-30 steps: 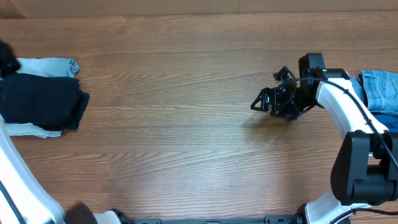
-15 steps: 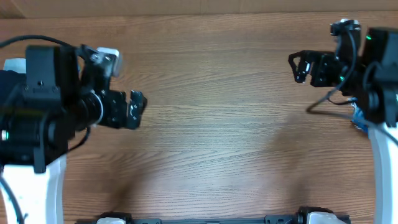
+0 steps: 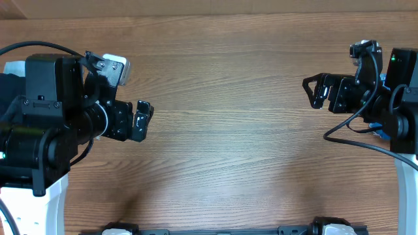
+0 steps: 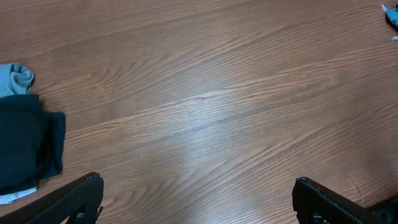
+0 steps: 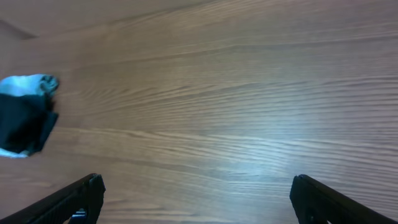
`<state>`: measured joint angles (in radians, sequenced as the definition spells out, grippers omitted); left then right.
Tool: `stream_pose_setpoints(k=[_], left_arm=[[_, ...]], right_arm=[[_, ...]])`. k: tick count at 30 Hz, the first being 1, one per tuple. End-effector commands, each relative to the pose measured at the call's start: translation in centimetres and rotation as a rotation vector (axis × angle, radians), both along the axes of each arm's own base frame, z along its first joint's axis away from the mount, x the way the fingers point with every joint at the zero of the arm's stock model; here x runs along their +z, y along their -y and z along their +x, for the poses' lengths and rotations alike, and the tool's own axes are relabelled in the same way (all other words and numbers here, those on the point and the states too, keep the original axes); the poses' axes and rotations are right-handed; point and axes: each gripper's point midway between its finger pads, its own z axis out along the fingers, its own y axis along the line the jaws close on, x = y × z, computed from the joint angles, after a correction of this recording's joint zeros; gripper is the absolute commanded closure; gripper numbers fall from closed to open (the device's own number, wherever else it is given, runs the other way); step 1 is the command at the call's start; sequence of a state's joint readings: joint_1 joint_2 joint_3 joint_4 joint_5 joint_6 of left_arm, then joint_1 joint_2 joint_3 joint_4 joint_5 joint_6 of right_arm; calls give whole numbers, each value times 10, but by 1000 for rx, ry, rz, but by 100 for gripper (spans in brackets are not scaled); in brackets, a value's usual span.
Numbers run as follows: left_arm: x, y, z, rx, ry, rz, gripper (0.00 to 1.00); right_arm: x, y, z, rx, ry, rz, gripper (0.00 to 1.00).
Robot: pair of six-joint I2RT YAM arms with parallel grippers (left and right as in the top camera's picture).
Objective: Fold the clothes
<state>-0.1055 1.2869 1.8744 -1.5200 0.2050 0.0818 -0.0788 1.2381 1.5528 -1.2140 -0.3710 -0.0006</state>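
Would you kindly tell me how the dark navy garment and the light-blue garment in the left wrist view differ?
The dark navy garment shows a far larger area than the light-blue garment. The navy one lies flat and folded; the light-blue one is bunched, peeking out beside it. Both rest on the table, touching, neither held.

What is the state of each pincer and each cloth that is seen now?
Left pincer: open, empty.
Right pincer: open, empty.
Navy cloth: folded, lying flat.
Light-blue cloth: bunched, against the navy one.
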Motion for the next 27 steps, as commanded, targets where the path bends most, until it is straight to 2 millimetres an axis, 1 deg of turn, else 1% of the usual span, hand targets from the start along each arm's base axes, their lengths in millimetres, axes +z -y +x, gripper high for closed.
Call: stream_pose_setpoints(k=[1,2,4,5,6,8,9,11,12,13,15,16,17,18,20,22,23,24,25,27], left_arm=[[0,2,2,-18,4,14,0],[0,2,2,-18,4,14,0],[0,2,2,-18,4,14,0],[0,2,2,-18,4,14,0],[0,2,2,-18,4,14,0],[0,2,2,-18,4,14,0],[0,2,2,-18,4,14,0],[0,2,2,-18,4,14,0],[0,2,2,-18,4,14,0],[0,2,2,-18,4,14,0],[0,2,2,-18,4,14,0],[0,2,2,-18,4,14,0],[0,2,2,-18,4,14,0],[0,2,2,-18,4,14,0],[0,2,2,-18,4,14,0],[0,2,2,-18,4,14,0],[0,2,2,-18,4,14,0],[0,2,2,-18,4,14,0],[0,2,2,-18,4,14,0],[0,2,2,-18,4,14,0]], right_arm=[[16,11,-2,-6,79,-91,0],[22,11,-7,7,110,-107,0],[50,13,-30,-12,216,-137,0],[65,16,-41,-36,283,-160,0],[82,27,-55,-97,357,-210,0],[91,40,-75,-170,426,-268,0],[86,41,-87,-166,448,-302,0],[66,40,-101,-148,463,-328,0],[49,39,-105,-144,460,-323,0],[28,35,-104,-123,456,-309,0],[-18,27,-97,-84,442,-280,0],[-38,25,-95,-71,428,-271,0],[-66,22,-95,-52,405,-257,0],[-87,18,-97,-35,388,-243,0],[-120,10,-102,0,396,-215,0],[-135,5,-106,21,430,-199,0],[-147,2,-108,32,451,-191,0],[-153,1,-109,37,463,-188,0],[-166,1,-108,38,478,-188,0],[-178,1,-106,37,484,-188,0]])
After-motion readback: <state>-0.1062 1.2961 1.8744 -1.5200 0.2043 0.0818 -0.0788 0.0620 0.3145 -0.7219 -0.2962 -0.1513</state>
